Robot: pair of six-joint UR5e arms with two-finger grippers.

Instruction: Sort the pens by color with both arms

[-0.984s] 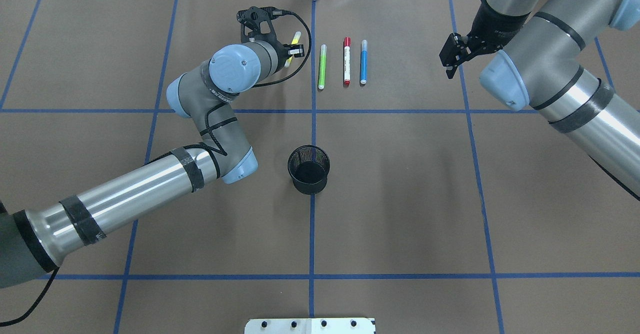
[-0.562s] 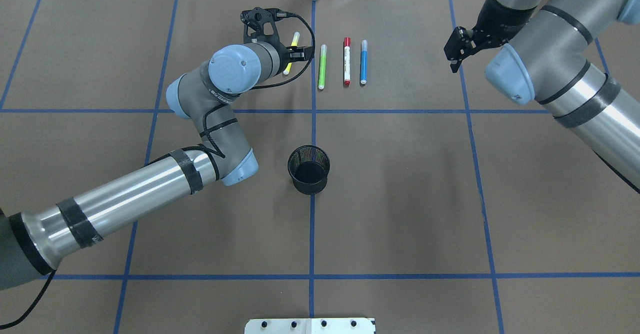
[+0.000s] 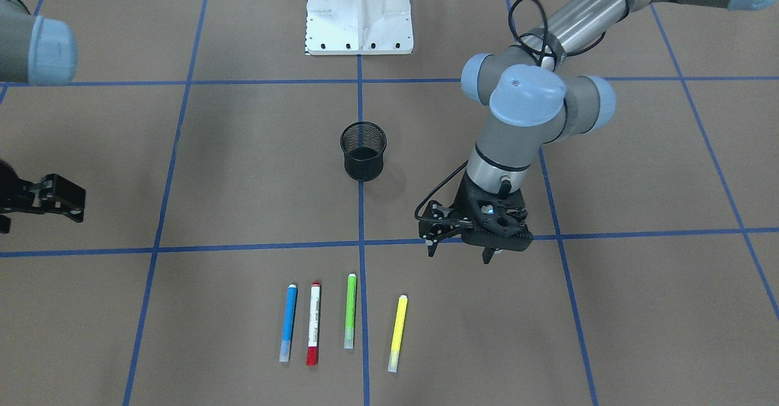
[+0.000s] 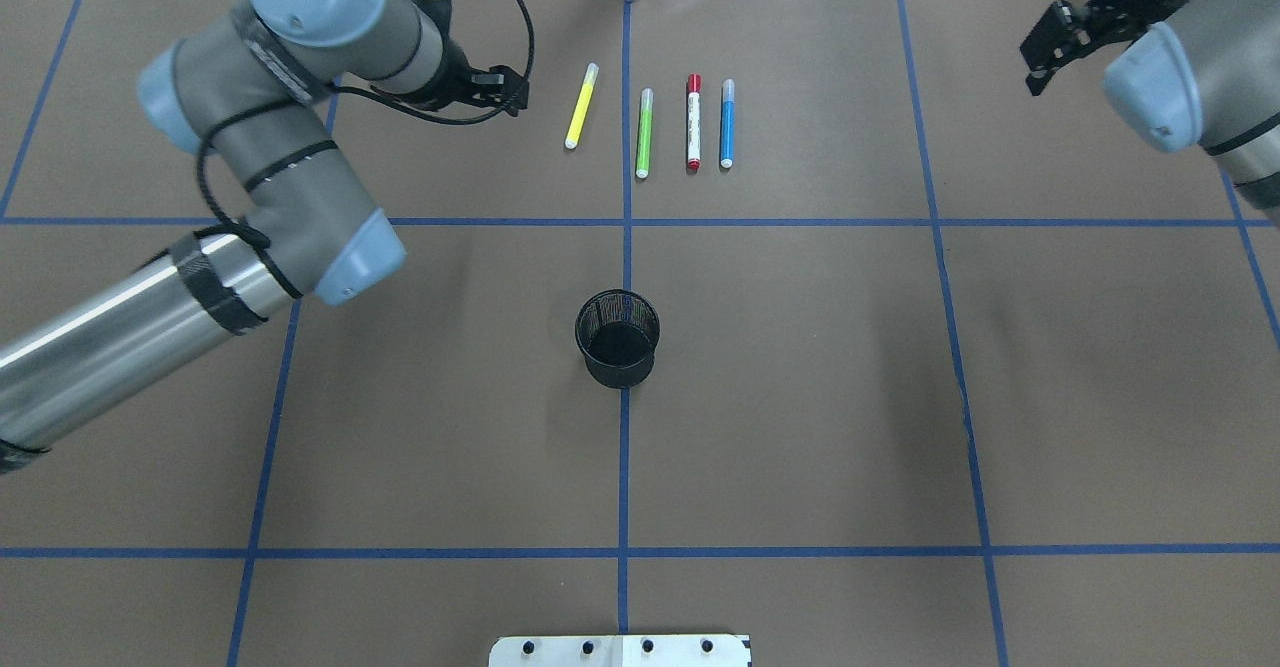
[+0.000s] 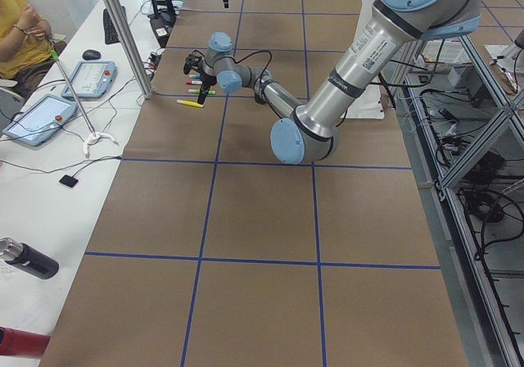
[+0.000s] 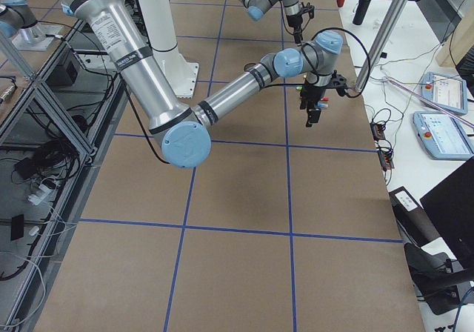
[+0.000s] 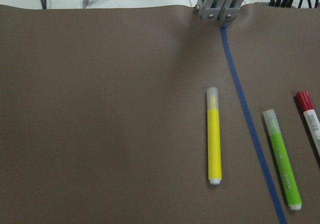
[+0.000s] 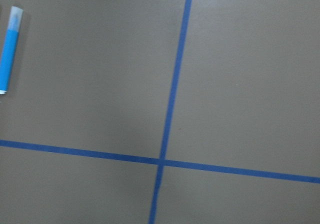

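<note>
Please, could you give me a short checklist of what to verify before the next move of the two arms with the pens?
1. Left pincer open and empty: ok.
2. Right pincer open, far from the pens: ok.
3. Yellow marker pen, green marker pen, white marker pen with red cap and blue marker pen lie flat in one row, not touching: ok.
4. All four parallel: not ok, the yellow one is slightly tilted.
5. Black mesh cup upright, no pen inside: ok.
6. Row order is the wanted colour order: cannot tell.

Flat side by side, apart: yellow pen [image 4: 581,106] slightly tilted, green pen [image 4: 644,133], red-capped white pen [image 4: 693,121], blue pen [image 4: 727,123]
</note>
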